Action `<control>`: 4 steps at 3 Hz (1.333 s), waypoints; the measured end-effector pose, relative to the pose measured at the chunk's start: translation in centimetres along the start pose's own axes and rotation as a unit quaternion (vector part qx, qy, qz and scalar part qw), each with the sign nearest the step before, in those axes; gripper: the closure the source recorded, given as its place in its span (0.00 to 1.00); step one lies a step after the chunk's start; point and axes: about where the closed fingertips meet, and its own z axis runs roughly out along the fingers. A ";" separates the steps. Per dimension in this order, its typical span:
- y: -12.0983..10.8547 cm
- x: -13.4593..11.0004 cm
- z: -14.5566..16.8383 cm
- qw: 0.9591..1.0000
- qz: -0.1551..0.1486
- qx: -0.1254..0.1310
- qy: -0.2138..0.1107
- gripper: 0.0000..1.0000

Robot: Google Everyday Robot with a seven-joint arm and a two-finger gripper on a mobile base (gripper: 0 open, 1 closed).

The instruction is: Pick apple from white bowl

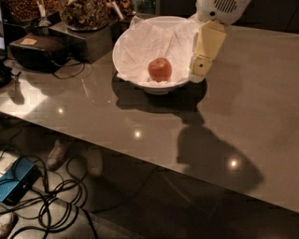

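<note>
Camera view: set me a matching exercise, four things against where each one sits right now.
Things:
1. apple
2. claw
3. blue box
4. snack jar

Places:
a. on the floor, among cables
b. at the rim of the white bowl
c. far back on the table
d. lying inside the bowl

Pairs: 1-d, 2-b, 3-a, 4-c.
</note>
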 end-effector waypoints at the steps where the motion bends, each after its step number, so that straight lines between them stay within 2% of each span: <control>1: -0.8 -0.9 -0.1 1.000 -0.002 0.014 -0.012 0.00; 2: -2.1 -1.9 0.3 0.999 0.008 0.023 -0.034 0.00; 4: -6.2 -4.5 2.4 0.999 0.016 0.018 -0.043 0.00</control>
